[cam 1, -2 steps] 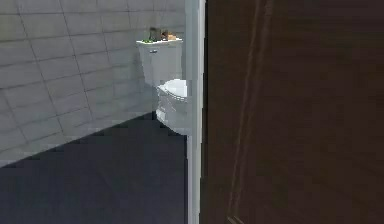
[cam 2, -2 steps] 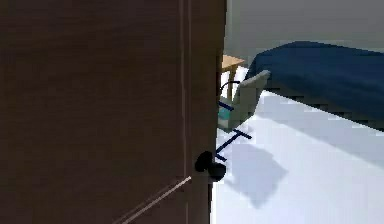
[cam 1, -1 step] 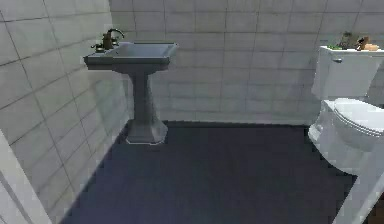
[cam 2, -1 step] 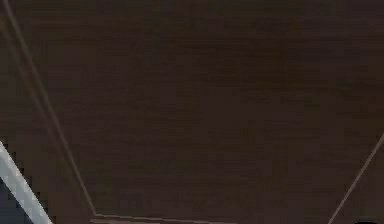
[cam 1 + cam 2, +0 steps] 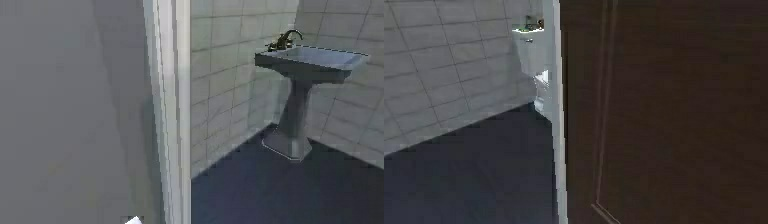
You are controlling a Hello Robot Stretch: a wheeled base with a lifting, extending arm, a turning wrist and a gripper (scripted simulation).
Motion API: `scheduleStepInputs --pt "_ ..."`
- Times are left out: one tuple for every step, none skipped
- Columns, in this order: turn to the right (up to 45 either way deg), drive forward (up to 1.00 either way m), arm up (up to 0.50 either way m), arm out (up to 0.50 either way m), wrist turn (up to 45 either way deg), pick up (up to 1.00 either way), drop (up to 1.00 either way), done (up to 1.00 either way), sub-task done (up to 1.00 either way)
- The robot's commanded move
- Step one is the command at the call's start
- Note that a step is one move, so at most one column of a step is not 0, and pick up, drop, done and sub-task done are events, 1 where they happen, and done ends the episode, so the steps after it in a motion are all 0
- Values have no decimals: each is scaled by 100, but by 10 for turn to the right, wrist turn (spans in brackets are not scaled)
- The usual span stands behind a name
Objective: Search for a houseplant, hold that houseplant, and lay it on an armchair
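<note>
Dark brown wooden door takes up your arm side view's right. Dark blue floor runs to pale tiled wall. Grey-blue pedestal sink ahead, forward view's right. White toilet just past door edge. Small green tuft on its tank, possibly houseplant, up-left in arm side view. State of claw: you cannot tell.

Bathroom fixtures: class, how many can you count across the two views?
2. A pedestal sink stands against the tiled wall at the forward view's right; a white toilet shows near the arm side view's top, just left of the dark door, which may hide others.
</note>
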Motion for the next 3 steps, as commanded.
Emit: scheduleStepInputs --pt "-450 0 0 0 0 0 0 0 0" --pt "-420 0 0 0 0 0 0 0 0" --pt "0 40 0 0 0 0 0 0 0"
